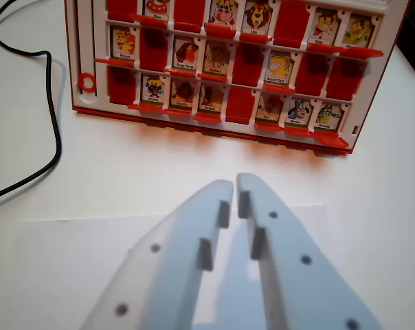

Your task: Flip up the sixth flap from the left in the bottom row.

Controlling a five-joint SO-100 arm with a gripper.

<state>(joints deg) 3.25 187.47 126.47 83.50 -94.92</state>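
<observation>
Nearest the camera is the white gripper [235, 184], its two jaws drawn almost together with only a thin slit between the tips, and nothing held in them. It hangs over the white table [125, 172], well apart from the red game board [225, 69] that lies at the far side of the view.

The board's nearest row shows picture cards in most slots and plain red in others. Counting from the wrist view's left, the first slot looks blank red, then three pictures, then another blank red slot, and the sixth flap [269, 106] seems to be the card with a brown figure, just left of the black-and-white one. I cannot tell for sure whether it is lying flat or already raised.

By my judgement the job is at the approach stage: no contact has been made. The next move calls for reaching far and slightly right, bringing the tips down to that flap's near edge and lifting it without catching its neighbours.

A black cable [53, 103] curls over the table at left. A paler sheet [63, 261] lies under the gripper.
</observation>
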